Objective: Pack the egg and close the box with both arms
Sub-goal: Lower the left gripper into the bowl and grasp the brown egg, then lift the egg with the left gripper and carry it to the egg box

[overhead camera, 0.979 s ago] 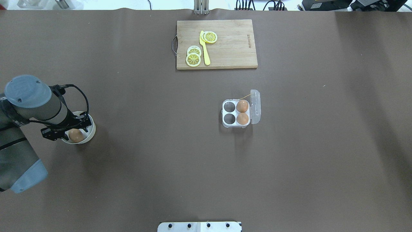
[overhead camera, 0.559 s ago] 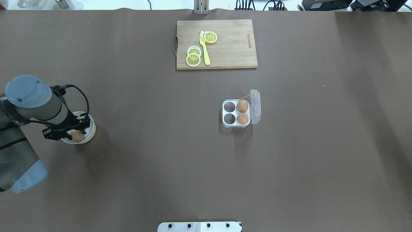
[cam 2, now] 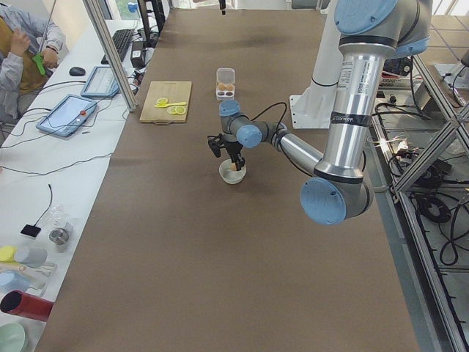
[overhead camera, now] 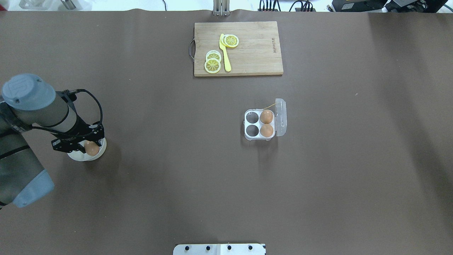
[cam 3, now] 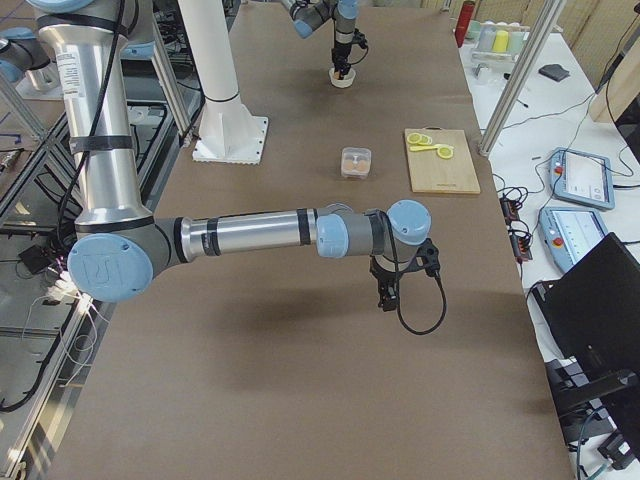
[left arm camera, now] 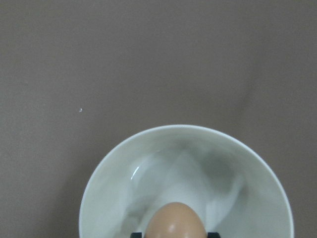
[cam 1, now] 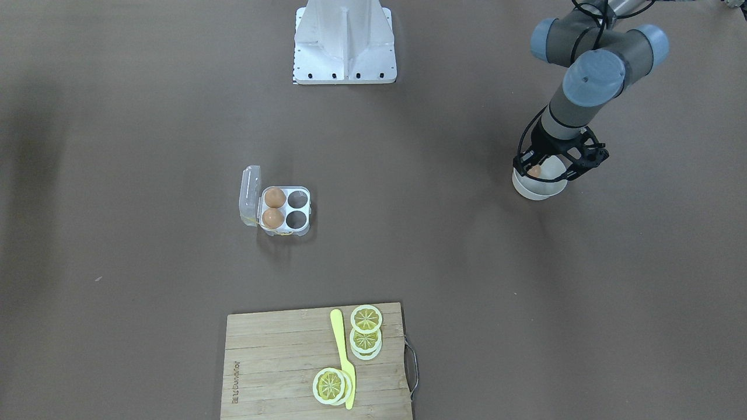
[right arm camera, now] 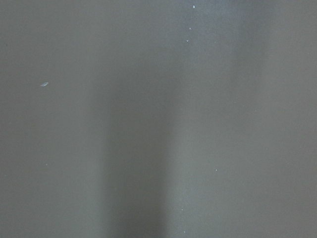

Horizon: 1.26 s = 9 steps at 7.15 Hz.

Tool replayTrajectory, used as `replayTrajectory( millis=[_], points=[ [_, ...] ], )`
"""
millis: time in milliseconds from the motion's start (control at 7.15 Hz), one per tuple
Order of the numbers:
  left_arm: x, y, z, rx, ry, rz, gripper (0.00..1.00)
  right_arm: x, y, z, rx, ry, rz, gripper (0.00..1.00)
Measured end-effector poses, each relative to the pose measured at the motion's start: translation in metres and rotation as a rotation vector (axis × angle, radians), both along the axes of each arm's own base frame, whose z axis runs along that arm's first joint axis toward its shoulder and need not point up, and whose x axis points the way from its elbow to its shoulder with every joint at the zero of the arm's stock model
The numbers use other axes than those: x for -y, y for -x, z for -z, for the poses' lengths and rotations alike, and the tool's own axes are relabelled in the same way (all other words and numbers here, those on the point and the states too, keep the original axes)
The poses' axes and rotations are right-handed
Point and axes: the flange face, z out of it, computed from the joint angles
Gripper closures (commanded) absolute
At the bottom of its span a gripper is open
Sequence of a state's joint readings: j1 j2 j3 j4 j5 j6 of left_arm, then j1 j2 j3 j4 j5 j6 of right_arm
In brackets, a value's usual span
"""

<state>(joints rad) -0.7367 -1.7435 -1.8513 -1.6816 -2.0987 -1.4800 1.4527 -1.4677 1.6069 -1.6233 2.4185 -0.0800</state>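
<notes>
My left gripper is shut on the light-brown egg and holds it inside a round white bowl at the table's left. In the left wrist view the egg sits between the black fingertips in the bowl. The clear box stands mid-table with its lid open. Two brown eggs fill its right cells and the left two cells are empty. My right gripper hangs open over bare table.
A wooden cutting board with lemon slices and a yellow knife lies at the far middle edge. The white robot base is at the near edge. Brown table stretches between the bowl and the box.
My left gripper has closed on the egg and risen a little, shifting slightly right. The egg has come up off the bowl's bottom.
</notes>
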Motion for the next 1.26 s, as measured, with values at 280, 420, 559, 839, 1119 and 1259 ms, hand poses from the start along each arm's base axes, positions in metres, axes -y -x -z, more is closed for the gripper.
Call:
replayTrajectory(
  millis=[280, 420, 559, 839, 1119, 1259],
  points=[
    [0.039, 0.014, 0.06, -0.052, -0.007, 0.007, 1.0, 0.001, 0.0, 0.001, 0.002, -0.001, 0.0, 0.0],
    [0.055, 0.009, 0.105, -0.096, -0.007, -0.009, 1.0, 0.0, 0.0, 0.001, 0.003, 0.0, 0.0, 0.0],
    [0.061, 0.003, 0.144, -0.149, -0.02, -0.03, 1.0, 0.0, 0.0, 0.002, 0.004, -0.003, 0.0, 0.0],
    [0.059, -0.02, 0.211, -0.249, -0.249, -0.076, 1.0, 0.0, 0.0, 0.006, 0.005, -0.013, 0.001, 0.0],
    [0.043, -0.075, 0.25, -0.329, -0.646, -0.024, 1.0, 0.0, -0.001, 0.007, 0.006, -0.018, 0.002, 0.0],
    [0.04, -0.097, 0.251, -0.383, -0.808, 0.047, 1.0, -0.001, 0.0, 0.007, 0.005, -0.018, 0.002, 0.0]
  ],
)
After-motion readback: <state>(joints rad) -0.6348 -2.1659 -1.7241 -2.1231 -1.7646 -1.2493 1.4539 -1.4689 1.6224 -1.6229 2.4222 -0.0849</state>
